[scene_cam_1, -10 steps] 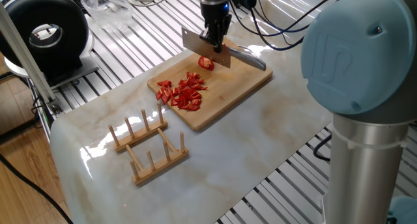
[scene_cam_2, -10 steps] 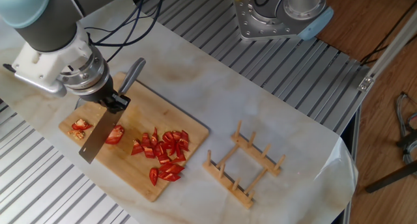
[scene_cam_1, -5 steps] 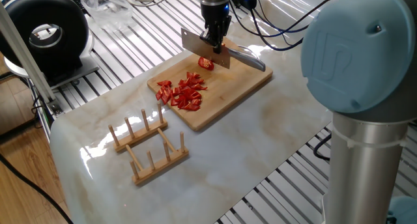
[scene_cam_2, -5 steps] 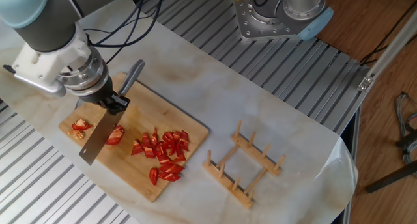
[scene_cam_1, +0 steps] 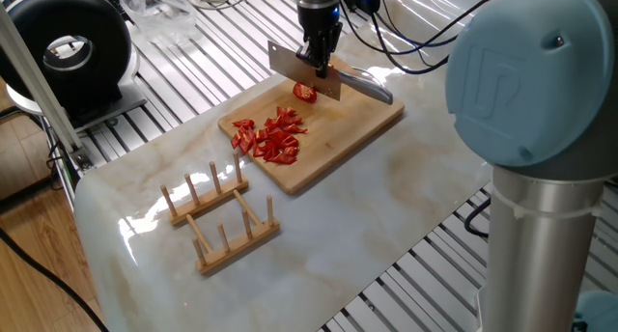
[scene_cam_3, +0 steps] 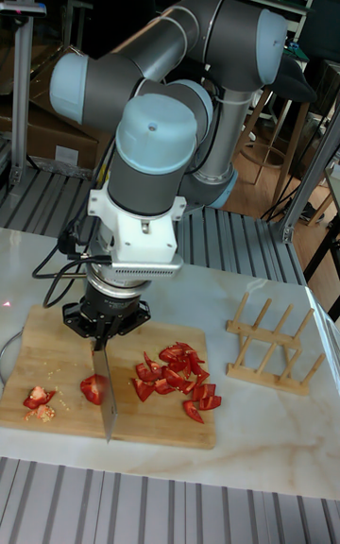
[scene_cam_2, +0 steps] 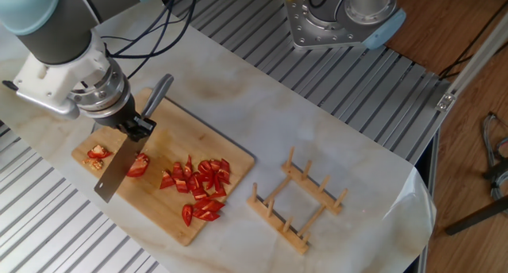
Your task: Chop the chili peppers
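Marble desk (scene_cam_1: pixel 386 207): your pincer (scene_cam_2: pixel 136 127), clamped on the knife (scene_cam_2: pixel 117 166), has edged sideways beside the last big chili peppers (scene_cam_2: pixel 139 165) piece; another cut looks imminent.

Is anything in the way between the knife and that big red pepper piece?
Nothing visible is. The gripper holds the cleaver with its blade right against the large chili piece on the cutting board. The chopped pile and stem scraps lie off to either side.
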Robot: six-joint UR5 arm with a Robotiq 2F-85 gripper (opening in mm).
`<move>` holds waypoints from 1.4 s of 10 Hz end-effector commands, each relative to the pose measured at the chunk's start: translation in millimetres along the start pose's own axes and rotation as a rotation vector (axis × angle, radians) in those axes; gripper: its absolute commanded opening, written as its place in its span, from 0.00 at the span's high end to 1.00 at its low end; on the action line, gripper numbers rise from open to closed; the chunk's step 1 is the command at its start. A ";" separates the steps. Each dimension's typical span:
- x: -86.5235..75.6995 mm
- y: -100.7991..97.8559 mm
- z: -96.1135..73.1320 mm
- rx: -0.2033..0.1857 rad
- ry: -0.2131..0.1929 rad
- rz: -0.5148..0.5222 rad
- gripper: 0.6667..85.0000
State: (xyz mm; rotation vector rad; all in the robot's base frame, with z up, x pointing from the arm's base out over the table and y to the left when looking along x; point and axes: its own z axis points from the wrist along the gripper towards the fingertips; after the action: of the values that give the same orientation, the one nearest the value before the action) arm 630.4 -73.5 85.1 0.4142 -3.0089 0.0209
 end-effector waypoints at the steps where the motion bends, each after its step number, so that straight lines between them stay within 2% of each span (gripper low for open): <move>1: -4.2 2.7 3.7 -0.025 -0.011 -0.018 0.99; 5: -5.3 3.5 7.1 -0.040 -0.019 -0.045 0.99; 8: -6.8 1.7 11.4 -0.069 -0.041 -0.065 0.99; 14: -8.9 4.4 15.6 -0.085 -0.031 -0.065 0.99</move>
State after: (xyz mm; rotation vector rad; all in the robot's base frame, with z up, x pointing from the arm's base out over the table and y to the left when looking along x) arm 634.9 -71.0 69.3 0.5157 -3.0114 -0.0899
